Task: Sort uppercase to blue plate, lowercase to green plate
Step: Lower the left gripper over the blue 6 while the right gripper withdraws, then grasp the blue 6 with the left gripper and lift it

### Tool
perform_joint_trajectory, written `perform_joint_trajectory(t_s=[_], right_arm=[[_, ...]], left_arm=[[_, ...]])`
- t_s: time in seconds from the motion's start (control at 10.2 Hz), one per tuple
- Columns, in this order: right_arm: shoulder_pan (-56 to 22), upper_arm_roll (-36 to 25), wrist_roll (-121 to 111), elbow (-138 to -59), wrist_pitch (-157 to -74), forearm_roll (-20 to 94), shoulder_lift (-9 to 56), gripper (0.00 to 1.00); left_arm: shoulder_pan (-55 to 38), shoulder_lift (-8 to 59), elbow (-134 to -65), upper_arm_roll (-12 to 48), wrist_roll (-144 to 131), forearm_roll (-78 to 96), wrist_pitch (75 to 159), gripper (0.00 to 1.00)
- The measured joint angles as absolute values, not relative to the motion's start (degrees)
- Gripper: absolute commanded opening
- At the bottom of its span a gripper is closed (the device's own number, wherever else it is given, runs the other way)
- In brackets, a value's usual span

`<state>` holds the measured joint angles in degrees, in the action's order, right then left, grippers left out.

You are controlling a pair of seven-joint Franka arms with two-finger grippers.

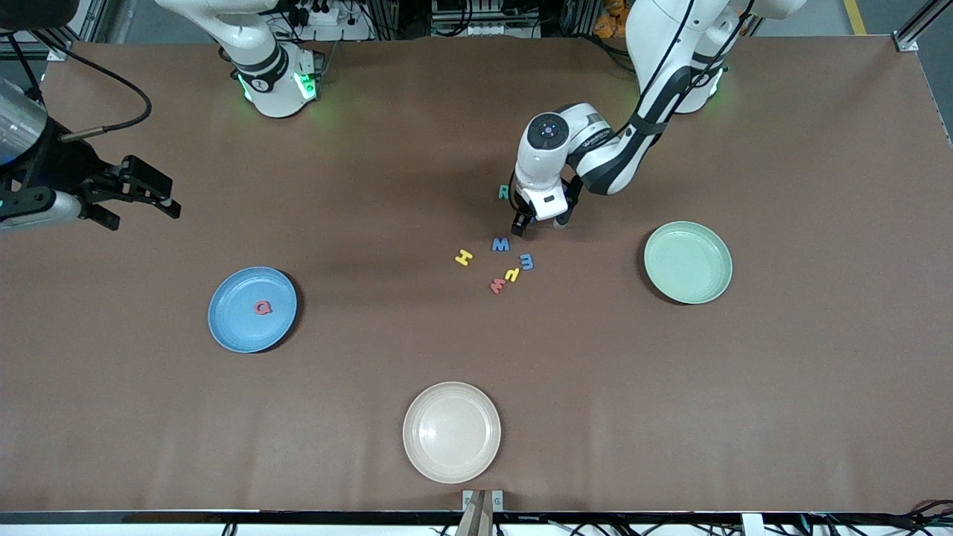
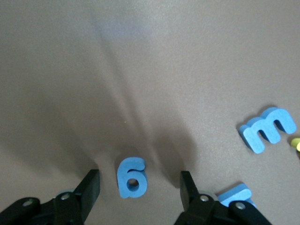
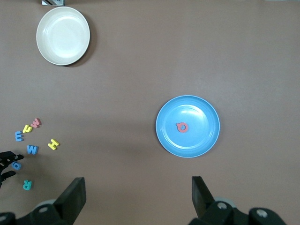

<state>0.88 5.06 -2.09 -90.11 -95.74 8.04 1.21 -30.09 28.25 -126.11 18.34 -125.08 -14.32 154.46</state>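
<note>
One small blue g (image 2: 132, 177) — left gripper (image 2: 139, 187) fingers apart, straddling it.

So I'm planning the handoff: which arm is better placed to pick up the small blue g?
Left. The left gripper is low over the table with its open fingers on either side of the blue g. The right gripper waits open near the right arm's end, away from the letters.

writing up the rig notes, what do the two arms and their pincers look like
Both arms are glossy white with black joint bands, black cables along them and green lights at the bases. The left arm's wrist has a round dark cap; its left pincer has black fingers. The right pincer is black too, on a silver-grey wrist.
</note>
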Motion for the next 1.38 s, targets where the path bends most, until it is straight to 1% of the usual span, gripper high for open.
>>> perform_joint_trajectory(t_s=[0.29,0.98,1.38], right_arm=[[0.9,4.7,-2.1,-90.8,-95.7,6.5,2.0,1.00],[2.2,4.7,-2.6,-91.1,-95.9,6.0,3.3,1.00],[2.2,4.7,-2.6,-91.1,-96.2,6.0,3.4,1.00]], left_arm=[[-30.7,28.3,-126.1,18.3,-125.1,-14.3,154.5,0.53],[-31.0,28.2,-126.0,18.5,-125.1,-17.6,154.3,0.55],[-31.3,28.2,-125.7,18.5,-125.1,-20.5,152.7,0.54]])
